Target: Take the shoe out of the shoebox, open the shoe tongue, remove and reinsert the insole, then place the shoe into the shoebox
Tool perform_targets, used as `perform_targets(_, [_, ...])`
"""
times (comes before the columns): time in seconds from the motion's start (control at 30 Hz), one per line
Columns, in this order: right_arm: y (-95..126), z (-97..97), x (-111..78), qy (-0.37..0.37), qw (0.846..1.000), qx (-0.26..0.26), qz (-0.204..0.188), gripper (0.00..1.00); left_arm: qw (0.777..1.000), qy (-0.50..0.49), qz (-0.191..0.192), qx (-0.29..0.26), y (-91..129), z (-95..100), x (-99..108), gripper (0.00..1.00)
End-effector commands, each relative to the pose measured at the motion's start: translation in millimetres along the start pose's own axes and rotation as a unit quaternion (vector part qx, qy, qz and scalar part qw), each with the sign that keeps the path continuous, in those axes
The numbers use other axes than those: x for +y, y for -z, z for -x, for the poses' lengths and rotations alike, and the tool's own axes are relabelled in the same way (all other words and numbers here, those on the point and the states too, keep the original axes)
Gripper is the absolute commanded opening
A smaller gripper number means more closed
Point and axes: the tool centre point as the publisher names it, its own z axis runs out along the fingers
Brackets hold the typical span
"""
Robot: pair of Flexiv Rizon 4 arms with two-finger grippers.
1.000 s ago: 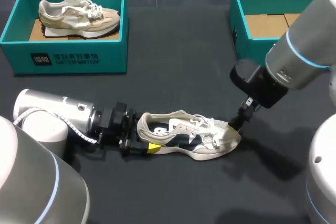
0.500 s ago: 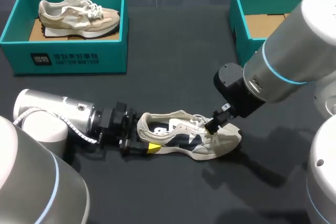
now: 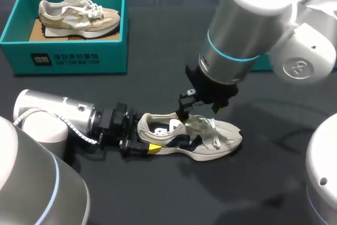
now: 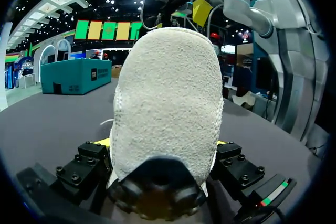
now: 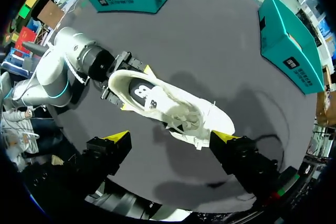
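- Swung in from the toe side, the right arm [image 3: 242,35] now holds the right jaws over the laces of the shoe [image 3: 189,138]; shoe and left arm [image 3: 58,119] have not shifted.
- Head view: the beige shoe stands sole-down on the dark tabletop [image 3: 158,77], its heel toward the left arm.
- Left wrist view: close up, the fuzzy heel [image 4: 168,93] sits clamped in the left jaws.
- Right wrist view: clearer than from overhead, the right jaws stand wide apart, yellow fingertips [image 5: 119,136] flanking the shoe without touching it. The insole [image 5: 140,92] shows inside, and a teal shoebox [image 5: 289,40] sits well apart.
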Motion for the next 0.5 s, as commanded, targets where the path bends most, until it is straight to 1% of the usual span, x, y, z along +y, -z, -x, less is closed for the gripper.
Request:
perform_targets(0.03, [-16.0, -24.3, 18.8, -0.119, 0.982, -0.140, -0.051, 1.00, 1.000, 0.000, 0.000, -0.002, 0.1, 0.2, 1.1, 0.00])
perform_targets(0.07, [-17.9, -26.6, 19.5, -0.138, 0.979, -0.144, -0.047, 1.00, 1.000, 0.000, 0.000, -0.002, 0.1, 0.2, 1.1, 0.00])
perform_targets(0.1, [-20.1, -27.6, 19.5, -0.163, 0.976, -0.138, -0.045, 1.00, 1.000, 0.000, 0.000, -0.002, 0.1, 0.2, 1.1, 0.00])
perform_targets(0.13, [-22.9, -28.0, 19.0, -0.179, 0.972, -0.142, -0.048, 1.00, 1.000, 0.000, 0.000, -0.002, 0.1, 0.2, 1.1, 0.00])
perform_targets(0.47, [-22.9, -28.0, 19.0, -0.179, 0.972, -0.142, -0.048, 1.00, 1.000, 0.000, 0.000, -0.002, 0.1, 0.2, 1.1, 0.00])
perform_targets(0.5, [-24.6, -32.2, 20.2, -0.186, 0.968, -0.157, -0.053, 1.00, 1.000, 0.000, 0.000, -0.002, 0.1, 0.2, 1.1, 0.00])
